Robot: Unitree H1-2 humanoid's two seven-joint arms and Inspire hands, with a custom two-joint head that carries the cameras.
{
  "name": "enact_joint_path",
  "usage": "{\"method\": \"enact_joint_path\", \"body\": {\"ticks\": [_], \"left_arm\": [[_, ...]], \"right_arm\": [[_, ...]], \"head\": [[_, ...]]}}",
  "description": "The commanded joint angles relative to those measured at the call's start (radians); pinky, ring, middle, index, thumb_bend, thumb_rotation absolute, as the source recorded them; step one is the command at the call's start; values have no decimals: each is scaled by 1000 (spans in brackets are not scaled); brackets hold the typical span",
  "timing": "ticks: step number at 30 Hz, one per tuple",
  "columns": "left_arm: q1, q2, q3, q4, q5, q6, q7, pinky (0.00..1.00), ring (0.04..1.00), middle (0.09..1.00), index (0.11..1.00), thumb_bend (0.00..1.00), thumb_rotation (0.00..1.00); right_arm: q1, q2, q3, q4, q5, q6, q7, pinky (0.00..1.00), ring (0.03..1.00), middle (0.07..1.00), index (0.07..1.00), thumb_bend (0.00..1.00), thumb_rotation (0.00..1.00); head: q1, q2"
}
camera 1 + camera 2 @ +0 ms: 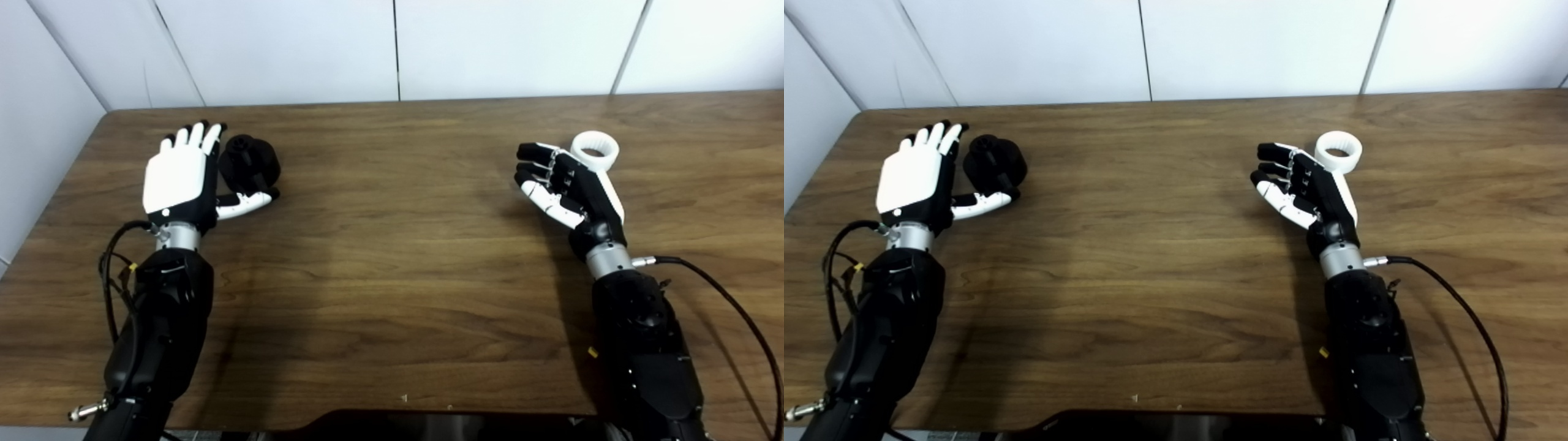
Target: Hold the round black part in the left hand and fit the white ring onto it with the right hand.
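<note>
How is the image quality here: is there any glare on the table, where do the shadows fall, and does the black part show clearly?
Left eye view: pale glare on the table along its far edge; soft shadows lie beside both arms. The black part shows little detail, dark against the left hand. Right eye view: similar lighting, slightly soft overall; the white ring stands out sharply behind the right hand.

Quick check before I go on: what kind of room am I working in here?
Probably a lab or test bench, not a home: a bare wooden table against plain white wall panels, holding only a round black part and a white ring, with loose cables on the arms.
</note>
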Motion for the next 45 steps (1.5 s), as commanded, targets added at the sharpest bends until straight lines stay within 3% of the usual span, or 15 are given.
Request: {"method": "enact_joint_path", "body": {"ticks": [1,10,18,31,45], "left_arm": [[-51,34,16,0,1,-9,50,1000,1000,1000,900,1000,578],[-72,49,20,58,-21,2,64,1000,1000,1000,924,1000,549],[-103,59,21,123,-58,-8,75,1000,1000,1000,886,1000,577],[-168,82,-18,260,-91,-27,104,1000,1000,1000,897,1000,628],[-212,83,-45,333,-121,-33,103,1000,1000,1000,928,1000,647]], "right_arm": [[-40,-1,-5,-23,5,-36,-4,687,758,758,704,534,271],[-36,0,-10,-28,2,-33,-9,669,741,750,700,547,276],[-38,-2,-13,-20,4,-40,-7,666,740,746,695,554,281],[-38,-10,-9,-25,-7,-41,-5,659,734,744,691,566,293],[-43,-21,-8,-36,0,-38,4,699,733,759,704,549,300]], "head": [[0,1],[-3,2],[-4,4],[-13,7],[-25,7]]}}
